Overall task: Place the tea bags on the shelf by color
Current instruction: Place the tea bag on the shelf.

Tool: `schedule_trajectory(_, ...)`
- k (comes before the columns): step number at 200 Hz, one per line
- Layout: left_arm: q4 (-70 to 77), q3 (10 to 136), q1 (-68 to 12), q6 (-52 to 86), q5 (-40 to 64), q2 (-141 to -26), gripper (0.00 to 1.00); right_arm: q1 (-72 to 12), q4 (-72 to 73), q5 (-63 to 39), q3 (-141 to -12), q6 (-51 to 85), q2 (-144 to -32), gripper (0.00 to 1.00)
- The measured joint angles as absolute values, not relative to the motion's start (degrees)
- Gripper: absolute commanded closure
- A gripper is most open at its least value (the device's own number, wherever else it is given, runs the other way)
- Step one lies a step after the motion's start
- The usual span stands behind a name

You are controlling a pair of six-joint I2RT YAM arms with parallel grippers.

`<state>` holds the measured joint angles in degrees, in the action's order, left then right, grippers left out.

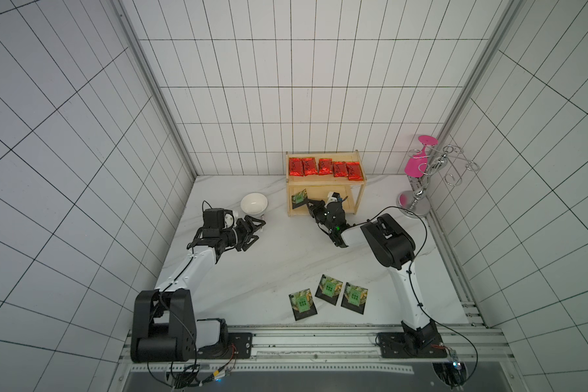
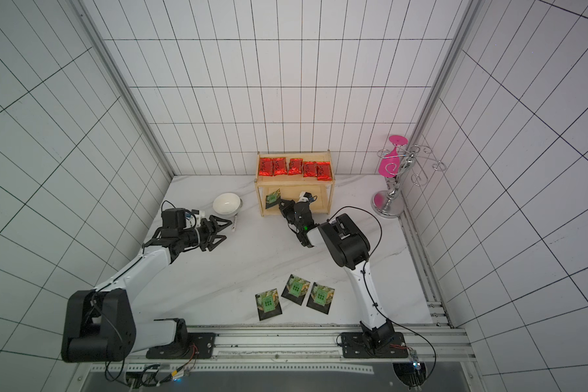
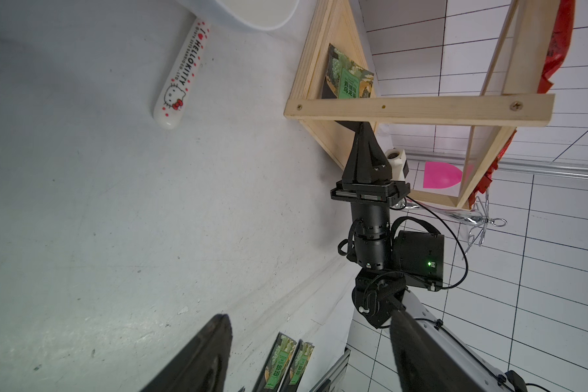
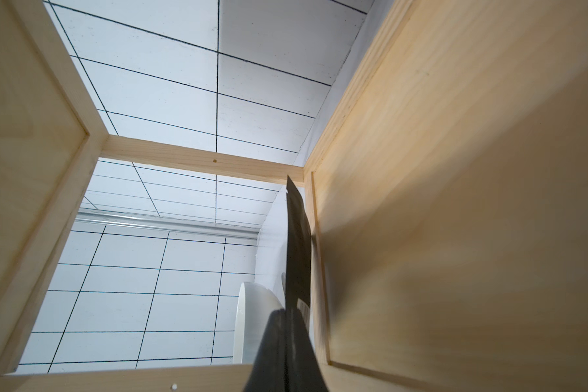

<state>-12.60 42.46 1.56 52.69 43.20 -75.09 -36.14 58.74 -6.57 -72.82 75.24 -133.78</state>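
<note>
Left gripper [image 1: 260,231] hangs wide open and empty beside a white bowl [image 1: 254,203]. At the wooden shelf [image 1: 323,154], the right gripper [image 1: 308,204] pinches a black tea bag [image 1: 299,197] by one edge, tilted over the lower tier. Five red tea bags [image 1: 325,166] line the top tier, and three black tea bags [image 1: 329,288] lie on the table [image 1: 286,258]. The packets look light, thin and probably slick and floppy, so an edge pinch seems safest.

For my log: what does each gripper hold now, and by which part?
Right gripper: black squarish tea bag with green label, pinched by its near edge. Left gripper: nothing.
</note>
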Motion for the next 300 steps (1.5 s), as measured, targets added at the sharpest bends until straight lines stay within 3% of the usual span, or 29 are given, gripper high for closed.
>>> schedule_trajectory(95, -10.94, 42.19, 1.63, 53.1, 43.66, -75.09, 0.23, -36.88, 55.4, -6.13, -72.82, 74.74, -133.84, 0.66)
schedule_trajectory(144, -10.24, 41.98, 1.67, 53.69, 44.51, -75.31, 0.23, -37.15, 53.87, -6.63, -72.82, 75.11, -133.84, 0.64)
schedule_trajectory(199, -10.09, 41.98, 1.67, 53.89, 44.95, -75.31, 0.23, -36.67, 49.25, -8.29, -75.0, 74.87, -133.91, 0.73)
schedule_trajectory(300, -10.09, 41.98, 2.02, 54.17, 45.12, -75.31, 0.23, -34.81, 41.3, -13.04, -79.11, 75.07, -133.97, 0.7)
